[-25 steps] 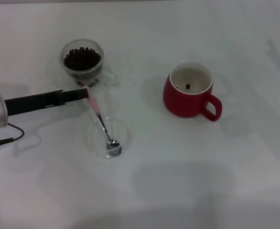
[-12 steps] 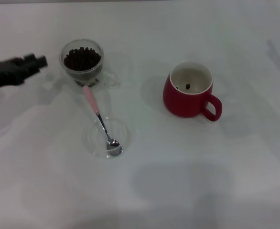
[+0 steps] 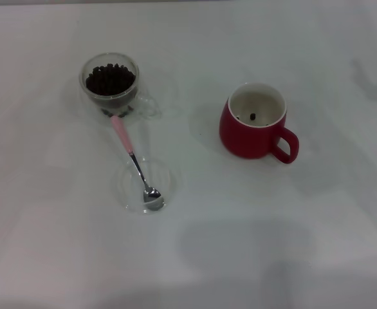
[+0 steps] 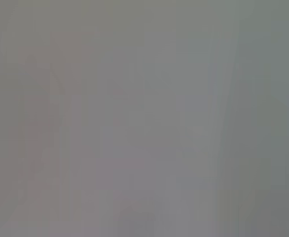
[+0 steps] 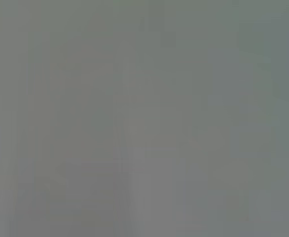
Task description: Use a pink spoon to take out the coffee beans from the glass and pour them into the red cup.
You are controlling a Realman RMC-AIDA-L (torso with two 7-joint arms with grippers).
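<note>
One clear double-walled glass mug [image 3: 111,84] heaped with dark coffee beans [image 3: 110,78], one pink-handled metal teaspoon [image 3: 134,163], one shallow clear glass dish [image 3: 147,185], and one dark red ceramic mug [image 3: 254,122] holding a single bean.

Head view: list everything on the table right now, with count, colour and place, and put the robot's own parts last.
glass: one, clear, far left of the table, holding the beans.
coffee beans: a dark brown heap in the glass; one lone bean in the red cup.
pink spoon: one, pink handle end by the glass's base, metal bowl in the dish.
glass dish: one, clear, shallow, nearer than the glass.
red cup: one, dark red with white inside, right of centre, handle to the right.
table: white.
left gripper, right gripper: neither in view; both wrist views show nothing recognisable.
</note>
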